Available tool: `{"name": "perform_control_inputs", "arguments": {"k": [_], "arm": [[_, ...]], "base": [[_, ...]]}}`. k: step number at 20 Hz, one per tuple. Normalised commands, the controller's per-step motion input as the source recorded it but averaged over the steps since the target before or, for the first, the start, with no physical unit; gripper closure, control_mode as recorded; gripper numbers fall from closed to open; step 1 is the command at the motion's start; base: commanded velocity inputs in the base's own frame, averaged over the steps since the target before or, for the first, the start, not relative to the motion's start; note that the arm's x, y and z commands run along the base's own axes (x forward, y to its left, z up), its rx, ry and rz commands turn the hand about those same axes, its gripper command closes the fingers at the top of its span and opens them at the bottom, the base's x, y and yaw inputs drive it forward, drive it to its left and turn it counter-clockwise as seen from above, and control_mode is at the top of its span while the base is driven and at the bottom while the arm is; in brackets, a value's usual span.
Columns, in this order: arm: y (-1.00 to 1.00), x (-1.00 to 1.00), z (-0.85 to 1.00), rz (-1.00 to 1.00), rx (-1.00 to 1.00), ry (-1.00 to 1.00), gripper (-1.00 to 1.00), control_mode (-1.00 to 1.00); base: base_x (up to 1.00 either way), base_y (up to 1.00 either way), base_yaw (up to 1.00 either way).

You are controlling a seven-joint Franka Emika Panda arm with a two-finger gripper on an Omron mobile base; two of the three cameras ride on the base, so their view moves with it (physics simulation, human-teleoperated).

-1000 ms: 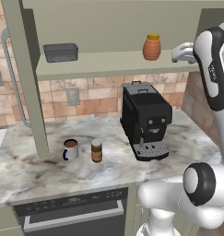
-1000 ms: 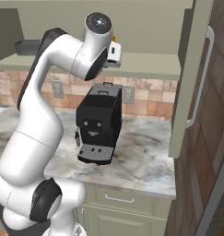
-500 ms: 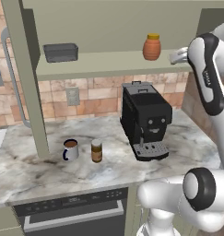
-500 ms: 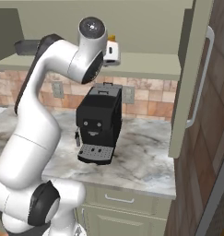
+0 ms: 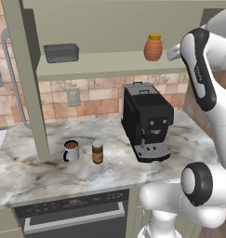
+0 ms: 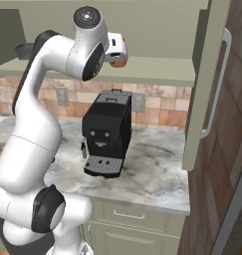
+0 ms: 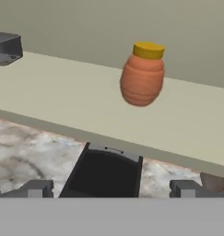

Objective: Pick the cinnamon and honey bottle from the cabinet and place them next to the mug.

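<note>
The honey bottle (image 5: pixel 153 47) stands upright on the cabinet (image 5: pixel 109 65) shelf, upper right of the left base view. The gripper (image 7: pixel 111 188) sits below it in the hand view, jaws wide apart, holding nothing. The cinnamon (image 5: pixel 97 152) stands beside the mug (image 5: pixel 71 151), lower left.

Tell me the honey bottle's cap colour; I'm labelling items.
Yellow, on the orange honey bottle; clearest in the hand view.
</note>
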Motion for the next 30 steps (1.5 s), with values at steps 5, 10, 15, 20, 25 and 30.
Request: {"name": "perform_control_inputs", "arguments": {"k": [5,10,15,20,25,30], "arm": [[-0.06,0.41,-0.01,-0.04,0.08,0.0,-1.0,-1.0],[0.0,0.58,-0.05,-0.05,0.04,0.0,-1.0,-1.0],[0.0,0.51,0.0,-0.04,0.0,0.0,-1.0,-1.0],[0.0,0.32,0.0,0.0,0.0,0.0,-1.0,-1.0],[0.0,0.04,0.03,0.0,0.0,-0.01,-1.0,-1.0],[0.01,0.07,0.0,0.0,0.0,-0.1,-1.0,-1.0]], "base": [[0.0,0.0,0.0],[0.0,0.0,0.0],[0.0,0.0,0.0],[0.0,0.0,0.0],[0.0,0.0,0.0],[0.0,0.0,0.0]]}}
